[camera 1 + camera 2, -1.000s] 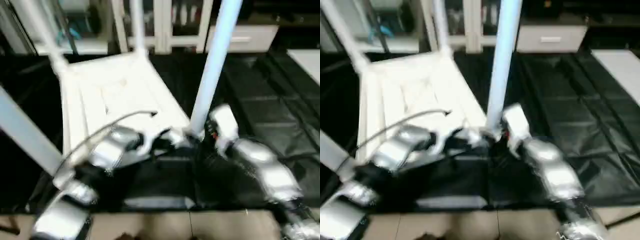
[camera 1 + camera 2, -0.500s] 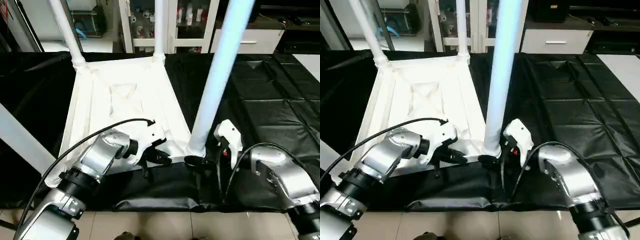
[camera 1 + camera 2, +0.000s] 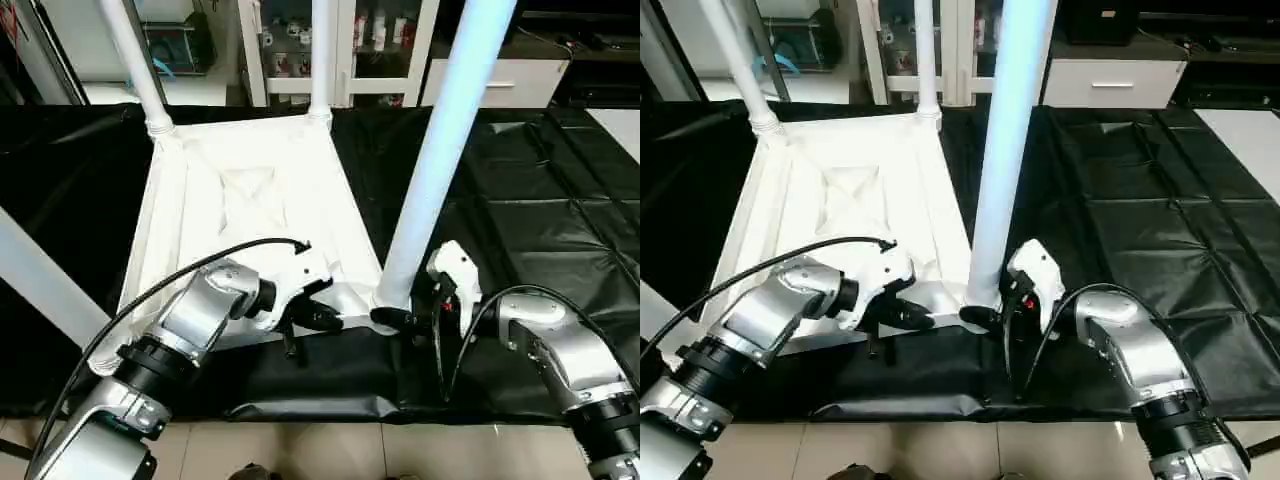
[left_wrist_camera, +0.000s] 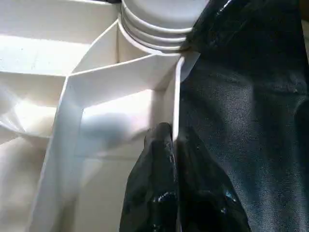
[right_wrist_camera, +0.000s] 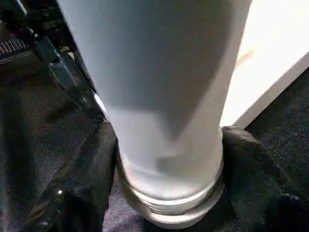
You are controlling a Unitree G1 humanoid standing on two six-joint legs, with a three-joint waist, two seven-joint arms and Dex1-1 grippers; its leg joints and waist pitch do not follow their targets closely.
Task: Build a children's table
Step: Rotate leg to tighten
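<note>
Here: tabletop (image 3: pixel 250 200) upside down on desk (image 3: pixel 540 200), legs up. Left hand (image 4: pixel 171 145) pinches its near rim. Right hand (image 5: pixel 169 159) straddles near leg (image 3: pixel 440 150) at base, fingers (image 5: pixel 77 188) touching either side.

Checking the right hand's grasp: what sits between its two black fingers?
In the right wrist view, the base of the near white leg stands between the right hand's fingers, just above its ribbed collar at the corner socket.

Tops of the four legs (image 3: pixel 445 150) beyond the frame; near-left socket behind the forearm
</note>
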